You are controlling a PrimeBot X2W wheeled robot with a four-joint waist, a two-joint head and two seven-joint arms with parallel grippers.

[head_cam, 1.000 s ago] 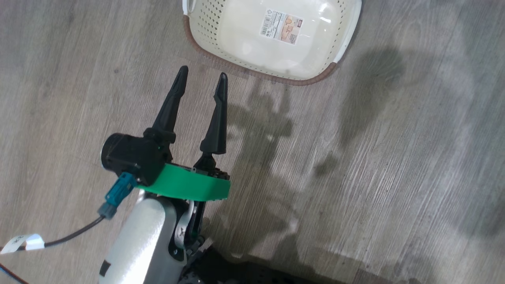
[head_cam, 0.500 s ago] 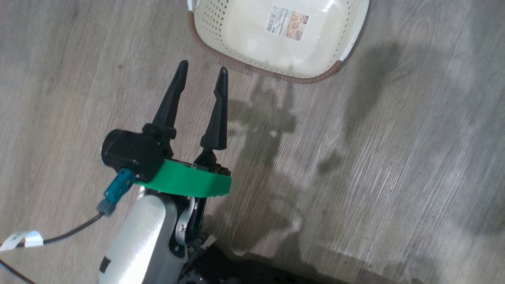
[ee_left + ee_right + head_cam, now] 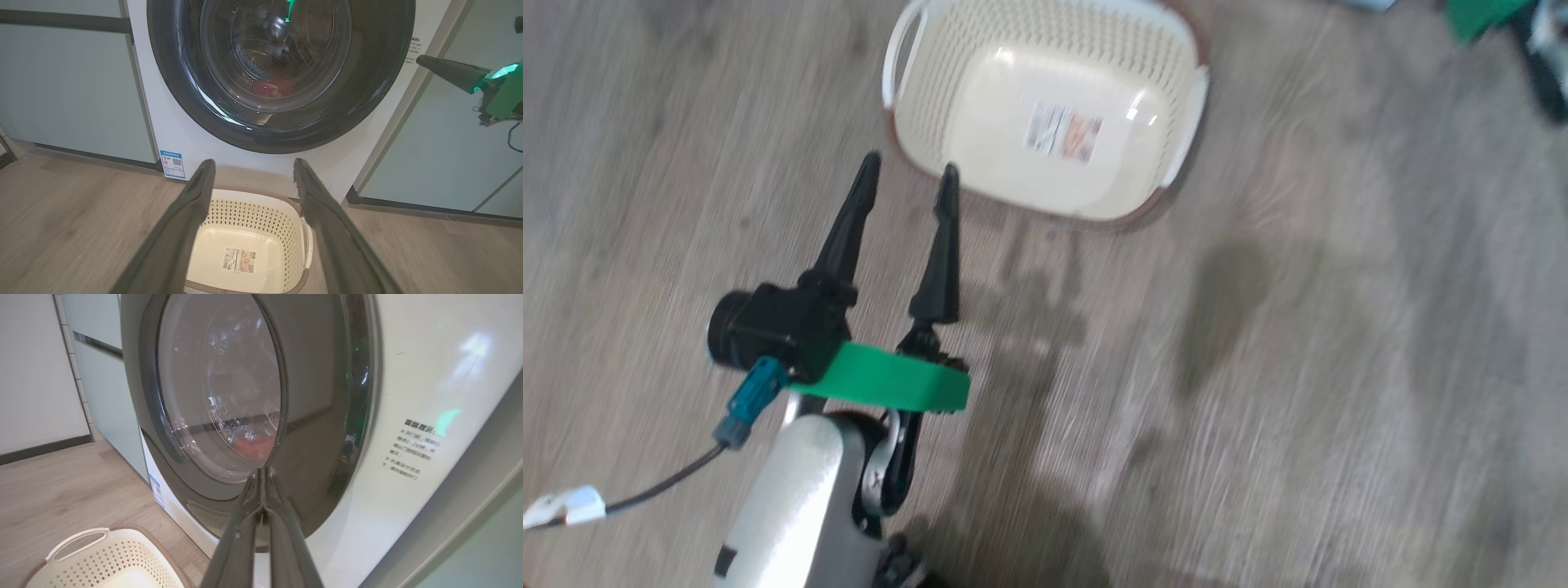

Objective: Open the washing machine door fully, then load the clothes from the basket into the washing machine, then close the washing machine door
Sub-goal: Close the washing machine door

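The door [image 3: 282, 61] sits flush on the washer [image 3: 163, 130], and through its glass the red clothes [image 3: 269, 86] lie low in the drum. They look loaded and shut in. The basket [image 3: 253, 212] stands on the floor [image 3: 1298, 327] just in front of the washer, bare down to its label.

Now the head view swings! The basket, cut off at the top edge a moment ago, comes further into frame, blurred. That's the camera moving, not the basket.

The left gripper [image 3: 909, 163] hovers short of the basket, fingers spread, holding nothing. The right gripper [image 3: 262, 473] aims at the door from the washer's right, fingers pressed together. I'd call the job all but done.

The floor is grey wood-look plank, with pale teal cabinets [image 3: 73, 90] either side of the washer.
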